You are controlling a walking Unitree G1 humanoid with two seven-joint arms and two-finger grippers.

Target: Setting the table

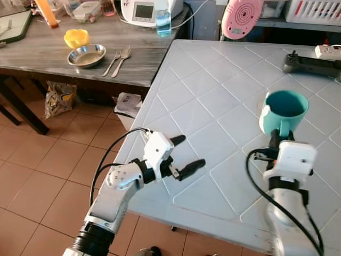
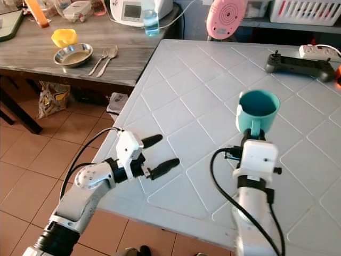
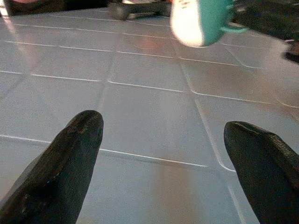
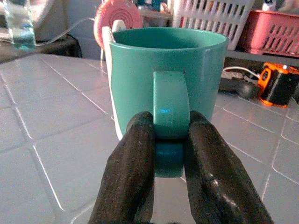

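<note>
A teal mug (image 1: 285, 110) is held upright just above the white tiled table (image 1: 213, 106), with my right gripper (image 4: 170, 135) shut on its handle (image 4: 170, 107). In the left wrist view the same mug (image 3: 198, 21) shows off the table surface. My left gripper (image 1: 184, 154) is open over the table's near left corner, nothing between its fingers. On the dark wooden side table (image 1: 48, 50) at the far left lie a metal bowl (image 1: 86, 55), a yellow bell pepper, and a fork and spoon (image 1: 118, 60).
A black controller (image 1: 309, 63) and a power strip (image 1: 327, 50) lie at the table's far right. A pink round device (image 1: 241, 17), a water bottle (image 1: 163, 18) and a white appliance (image 1: 143, 10) stand at the back. Tiled floor (image 1: 48, 160) lies to the left.
</note>
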